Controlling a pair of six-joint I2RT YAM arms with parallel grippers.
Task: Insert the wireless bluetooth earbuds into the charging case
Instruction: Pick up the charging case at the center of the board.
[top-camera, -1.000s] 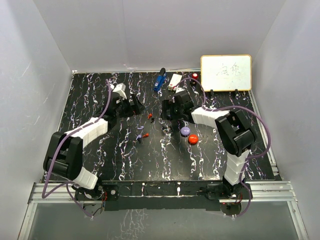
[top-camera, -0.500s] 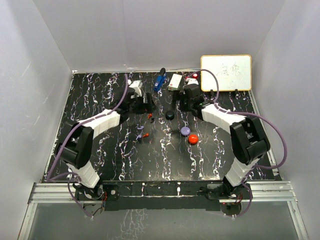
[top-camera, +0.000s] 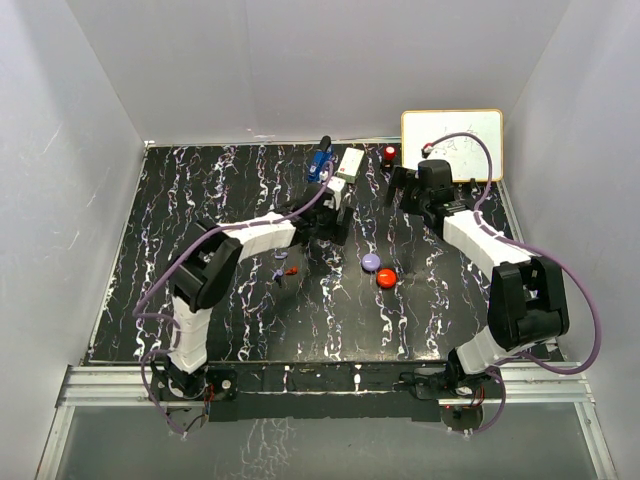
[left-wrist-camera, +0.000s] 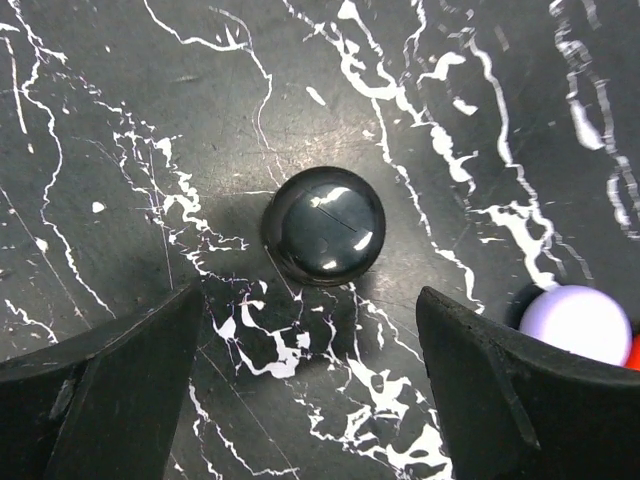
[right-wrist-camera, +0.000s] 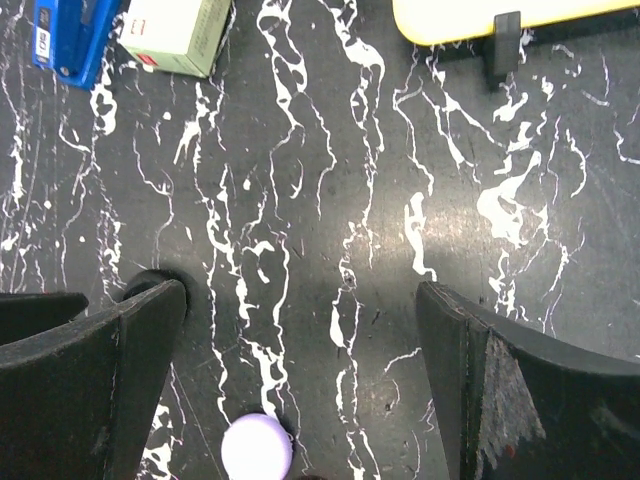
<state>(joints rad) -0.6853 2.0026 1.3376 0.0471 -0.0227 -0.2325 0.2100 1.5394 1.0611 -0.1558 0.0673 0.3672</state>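
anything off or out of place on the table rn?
Nothing spilled or damaged. One oddity: a purple earbud and a red earbud lie loose on the table, apart from the purple case and red case. The left claw hovers open over a black puck.

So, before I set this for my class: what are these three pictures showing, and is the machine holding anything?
Two robot arms are bolted at the near edge of a black table. One picture looks down from above; the other two come from a camera on each wrist, so the dark wedges are that arm's own fingers. The left gripper is open, a black round case between its fingers, untouched. The right gripper is open too. Also there: a purple case, a red case, a purple earbud, a red earbud, a blue gadget, a small box and a whiteboard. Nothing is held.
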